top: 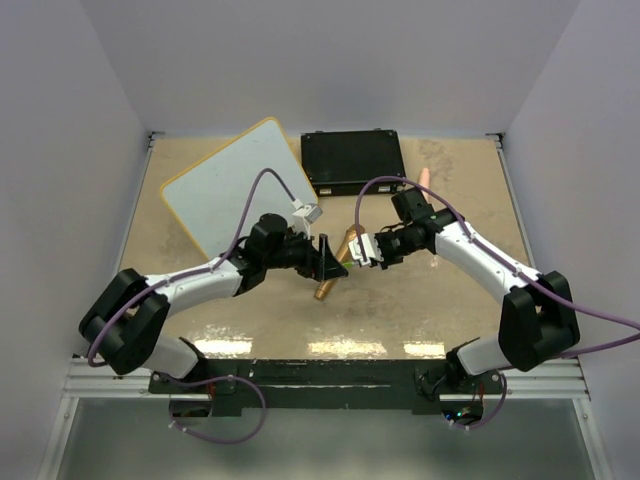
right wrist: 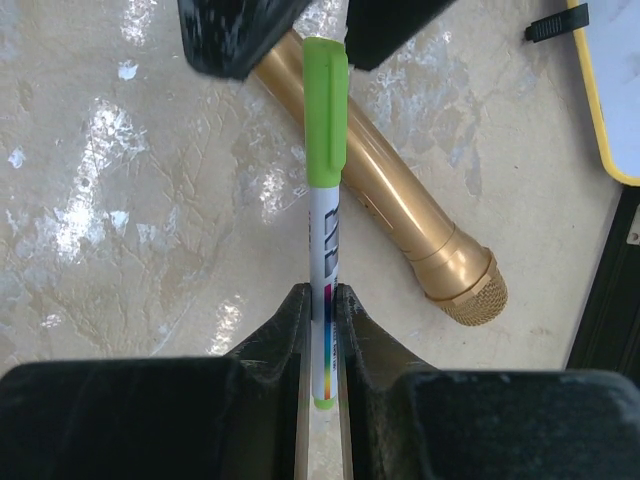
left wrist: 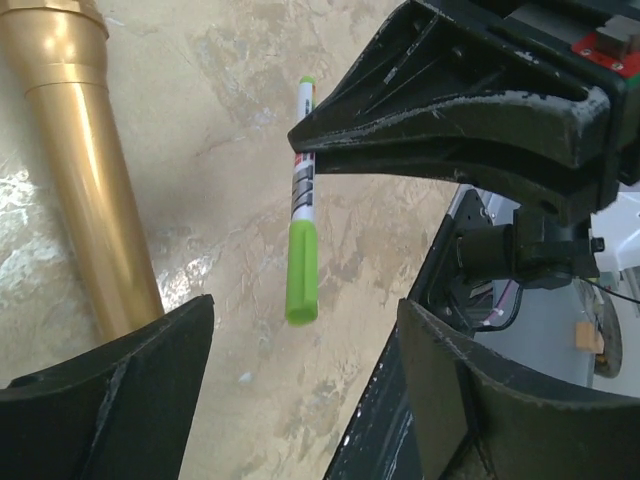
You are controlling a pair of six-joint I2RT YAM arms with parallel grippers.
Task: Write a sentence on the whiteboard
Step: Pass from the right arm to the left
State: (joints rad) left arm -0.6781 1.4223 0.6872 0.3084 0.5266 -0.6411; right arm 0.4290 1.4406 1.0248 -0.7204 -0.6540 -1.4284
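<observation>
The whiteboard (top: 235,185) lies flat on the far left part of the surface (top: 430,310), turned at an angle so that one rounded corner points toward the back wall. Its yellow-orange rim shows all round, and its right edge sits just beside the black case (top: 353,160), which lies at the back centre. The left arm's cable crosses over the board's near corner in the top view.

In front of the board the two arms meet above the middle of the surface. The right claw (right wrist: 322,300) is clamped on a marker (right wrist: 325,150), its two fingers pressed against the white printed barrel near the tail end, with the green cap pointing away toward the left arm. The left claw (left wrist: 305,330) is spread, one finger on each side of the green cap. A gap shows between each finger and the cap in the left wrist view.

Below the marker a gold microphone (right wrist: 400,210) lies on the surface, its mesh head toward the black case and its handle running under the pen at a slant. The marker is held clear of it.
</observation>
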